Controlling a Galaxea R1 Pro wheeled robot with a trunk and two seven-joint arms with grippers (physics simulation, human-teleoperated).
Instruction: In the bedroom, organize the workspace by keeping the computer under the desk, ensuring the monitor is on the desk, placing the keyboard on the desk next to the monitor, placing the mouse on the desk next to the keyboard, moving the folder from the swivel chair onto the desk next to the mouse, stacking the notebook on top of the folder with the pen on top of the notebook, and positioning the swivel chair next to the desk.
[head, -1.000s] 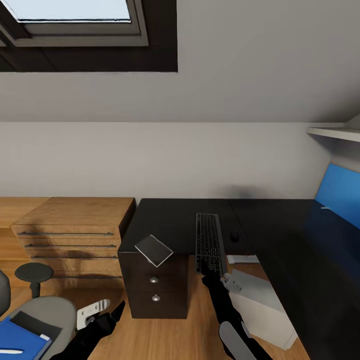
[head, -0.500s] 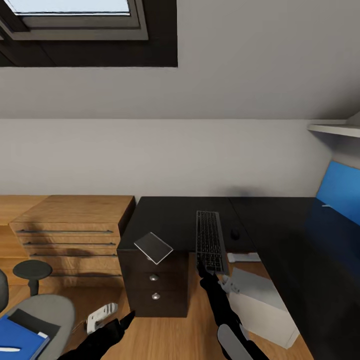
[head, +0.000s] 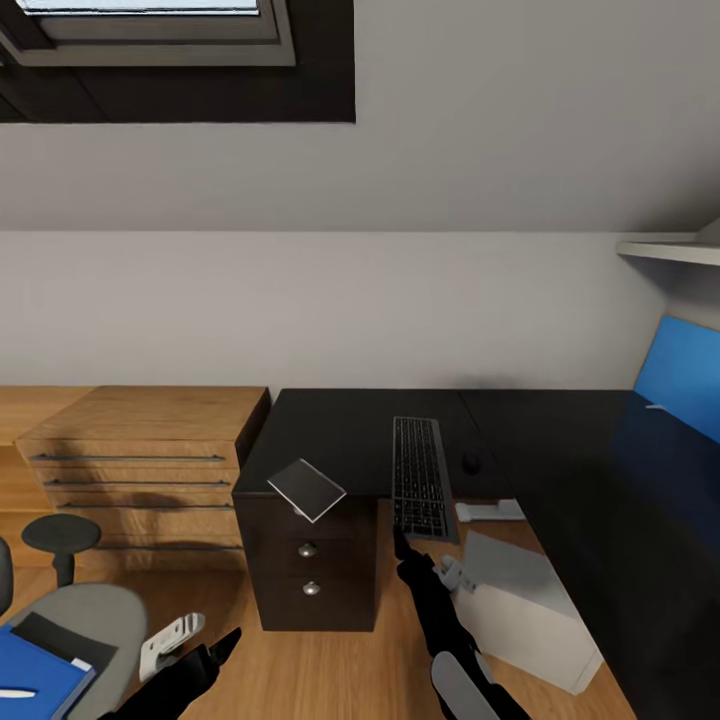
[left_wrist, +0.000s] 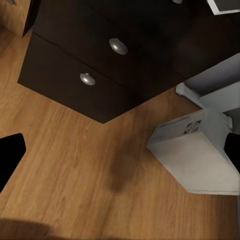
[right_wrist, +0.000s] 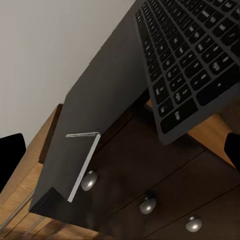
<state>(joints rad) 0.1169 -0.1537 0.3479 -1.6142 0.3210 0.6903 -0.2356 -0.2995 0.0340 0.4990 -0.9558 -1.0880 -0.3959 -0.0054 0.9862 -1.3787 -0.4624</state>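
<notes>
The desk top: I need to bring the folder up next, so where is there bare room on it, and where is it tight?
Bare black top lies between the notebook at the desk's front left corner and the keyboard, running back to the wall. Right of the mouse the top looks open toward the blue panel. It is tight between keyboard and mouse; the keyboard overhangs the front edge.

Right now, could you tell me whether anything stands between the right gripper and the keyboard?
Nothing visible does. The right gripper sits open just before the near end of the keyboard, which overhangs the front edge of the desk.
</notes>
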